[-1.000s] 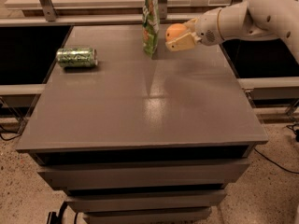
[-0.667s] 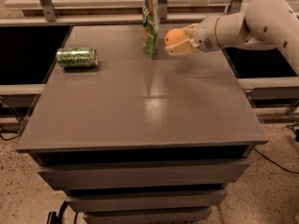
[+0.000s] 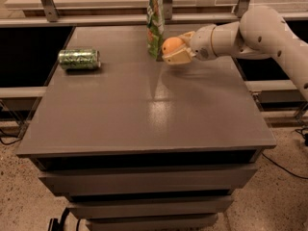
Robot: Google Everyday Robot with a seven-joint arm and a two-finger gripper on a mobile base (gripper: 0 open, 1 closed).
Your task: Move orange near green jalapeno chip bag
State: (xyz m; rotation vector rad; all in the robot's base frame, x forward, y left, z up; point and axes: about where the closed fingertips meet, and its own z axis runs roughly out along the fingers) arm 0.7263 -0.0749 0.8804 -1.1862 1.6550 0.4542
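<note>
The orange (image 3: pixel 172 45) is held in my gripper (image 3: pixel 176 49), which reaches in from the right on a white arm and is opening around the fruit. It hangs just above the table, right next to the green jalapeno chip bag (image 3: pixel 155 20). That bag stands upright near the table's far edge, immediately left of the orange. A pale finger (image 3: pixel 178 58) shows below the orange, another above it.
A green patterned drink can (image 3: pixel 79 59) lies on its side at the far left of the grey table (image 3: pixel 149 109). Metal posts and a pale shelf run behind the table. Drawers sit below its front edge.
My gripper has carried the orange leftward, closing the gap to the chip bag. The can and bag have not moved.
</note>
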